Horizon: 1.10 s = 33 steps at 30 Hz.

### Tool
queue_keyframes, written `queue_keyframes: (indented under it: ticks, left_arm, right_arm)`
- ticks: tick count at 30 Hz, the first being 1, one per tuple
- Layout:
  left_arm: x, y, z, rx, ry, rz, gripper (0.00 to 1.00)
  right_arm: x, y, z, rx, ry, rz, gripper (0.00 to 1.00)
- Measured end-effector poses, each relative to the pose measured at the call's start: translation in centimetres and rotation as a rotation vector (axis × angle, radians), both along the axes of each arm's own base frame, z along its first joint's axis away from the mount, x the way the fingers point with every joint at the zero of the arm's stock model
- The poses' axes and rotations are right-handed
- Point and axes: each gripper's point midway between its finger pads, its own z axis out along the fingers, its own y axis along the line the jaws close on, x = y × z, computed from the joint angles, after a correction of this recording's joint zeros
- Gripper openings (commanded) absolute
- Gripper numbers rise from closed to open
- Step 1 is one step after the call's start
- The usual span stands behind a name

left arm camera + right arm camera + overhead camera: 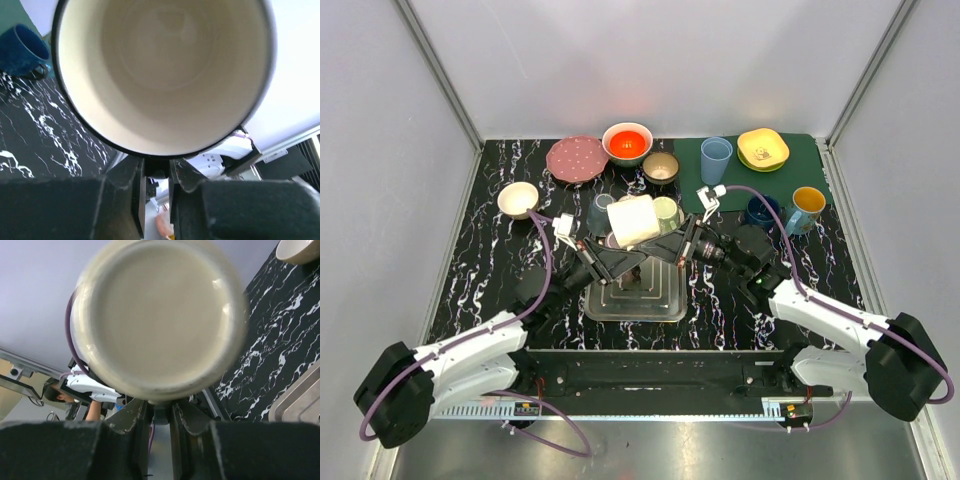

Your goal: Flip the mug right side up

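Note:
A cream mug (633, 222) with a dark rim hangs on its side in the air above a metal tray (665, 305). The left wrist view looks into its open mouth (165, 75). The right wrist view shows its flat base (160, 320). My left gripper (623, 258) reaches in from the left, and its fingers close narrowly on a dark piece just under the rim, seemingly the handle (156, 172). My right gripper (665, 250) reaches in from the right, and its fingers pinch a grey piece under the base (161, 415).
A pink plate (576, 158), red bowl (627, 142), brown bowl (661, 166) and cream bowl (518, 199) stand behind. A green mat (820, 160) holds a blue cup (716, 158) and yellow dish (763, 148). A dark blue mug (760, 210) and yellow mug (807, 205) stand right.

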Motion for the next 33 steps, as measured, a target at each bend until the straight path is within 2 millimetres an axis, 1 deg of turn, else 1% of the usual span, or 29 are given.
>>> queue_keyframes:
  ticks: [1, 5, 8, 9, 12, 14, 15, 17, 18, 20, 25, 28, 31, 33]
  left_arm:
    - [0.0, 0.0, 0.2, -0.012, 0.005, -0.004, 0.00]
    - [-0.1, 0.0, 0.7, -0.038, 0.007, -0.021, 0.00]
    - [-0.3, 0.0, 0.7, -0.039, 0.006, -0.036, 0.00]
    - [-0.3, 0.0, 0.6, -0.034, 0.005, -0.039, 0.00]
    - [-0.6, 0.0, 0.3, 0.010, -0.003, -0.046, 0.00]
    - [-0.8, 0.1, 0.3, 0.063, -0.019, -0.042, 0.00]
    - [-0.9, 0.3, 0.5, 0.088, -0.036, -0.037, 0.00]
    - [-1.3, 0.7, 1.0, 0.128, -0.077, -0.024, 0.00]
    - [-1.4, 1.1, 1.2, 0.153, -0.100, -0.006, 0.00]
    - [-1.2, 2.0, 1.4, 0.197, -0.136, 0.039, 0.00]
    - [-1.0, 4.2, 1.5, 0.310, -0.193, 0.145, 0.00]
    - [-0.6, 5.9, 0.9, 0.400, -0.193, 0.222, 0.00]
    - [0.7, 8.3, -0.2, 0.552, -0.135, 0.344, 0.00]
    - [1.7, 10.8, -1.1, 0.685, -0.072, 0.450, 0.00]
  right_arm:
    - [0.1, -0.1, -0.1, -0.001, -0.002, -0.005, 0.00]
    - [0.1, -0.2, 0.5, 0.012, -0.039, -0.006, 0.00]
    - [-0.1, -0.2, 0.5, 0.012, -0.045, 0.001, 0.00]
    - [-0.2, -0.2, 0.4, 0.006, -0.049, 0.002, 0.04]
    - [-0.4, -0.3, -0.1, -0.020, -0.053, 0.009, 0.25]
    - [-0.5, -0.3, -0.1, -0.040, -0.053, 0.014, 0.29]
    - [-0.7, -0.2, 0.0, -0.048, -0.058, 0.017, 0.35]
    - [-0.9, -0.3, 0.2, -0.063, -0.072, 0.022, 0.39]
    - [-1.1, -0.4, 0.1, -0.081, -0.078, 0.025, 0.44]
    - [-1.3, -0.6, -0.1, -0.104, -0.087, 0.025, 0.48]
    - [-1.2, -0.7, -0.8, -0.178, -0.092, 0.023, 0.52]
    - [-0.8, -1.0, -1.5, -0.240, -0.080, 0.001, 0.52]
    - [0.4, -1.7, -2.3, -0.337, -0.059, -0.066, 0.52]
    - [1.4, -2.6, -2.7, -0.422, -0.047, -0.130, 0.51]
